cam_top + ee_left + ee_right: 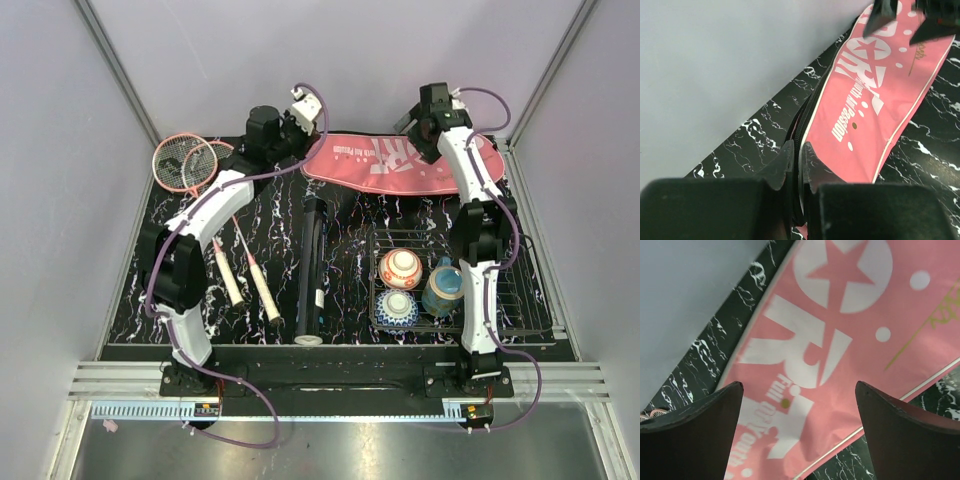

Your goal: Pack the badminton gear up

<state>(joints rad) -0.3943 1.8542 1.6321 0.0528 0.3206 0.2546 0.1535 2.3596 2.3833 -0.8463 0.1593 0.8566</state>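
Partly lifted off the surface along its far edge, the pink racket cover (400, 160) has its left end's zipped rim pinched in the left pincer (799, 162), closed tight on it. The right pincer (799, 390) hangs spread wide over the printed right end, holding nothing. Two rackets (185, 162) and a black tube (312, 265) lie nearer.

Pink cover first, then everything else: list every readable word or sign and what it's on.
"ORT", big white letters, star in the O, first letters hidden: pink cover.
"Full Of Youth And Passion", small white: same cover.
Unreadable: gold script on it.
Too small: white label on black tube.
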